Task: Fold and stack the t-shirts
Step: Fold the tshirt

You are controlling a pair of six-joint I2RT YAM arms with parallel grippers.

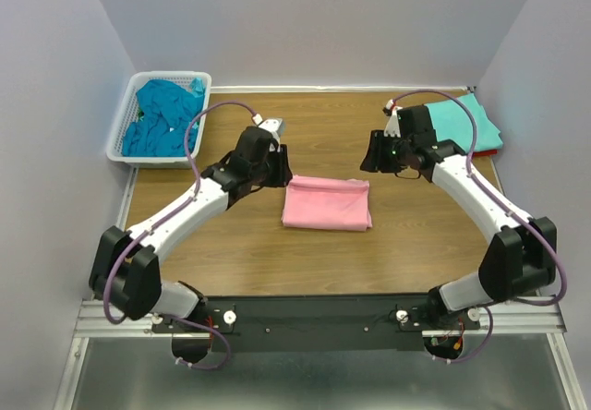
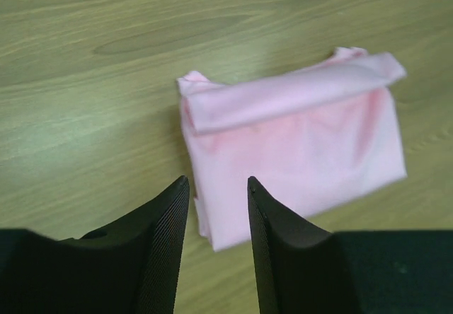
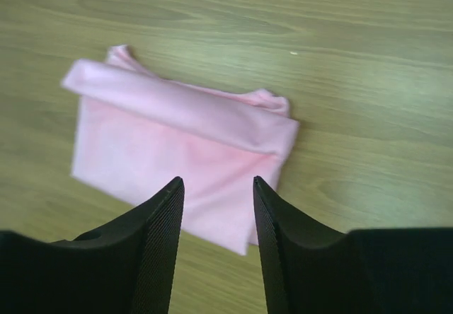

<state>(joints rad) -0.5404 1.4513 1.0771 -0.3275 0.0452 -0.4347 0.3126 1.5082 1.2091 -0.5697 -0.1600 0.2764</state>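
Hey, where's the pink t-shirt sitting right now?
In the top view, the folded pink t-shirt lies flat mid-table, between the left gripper and the right gripper, touching neither.

Overhead view looks down; both close wrist views share pink t-shirt [image 1: 327, 204]

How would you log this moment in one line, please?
pink t-shirt: folded, on table | left fingers: open, empty | right fingers: open, empty | aqua t-shirt: folded, far right
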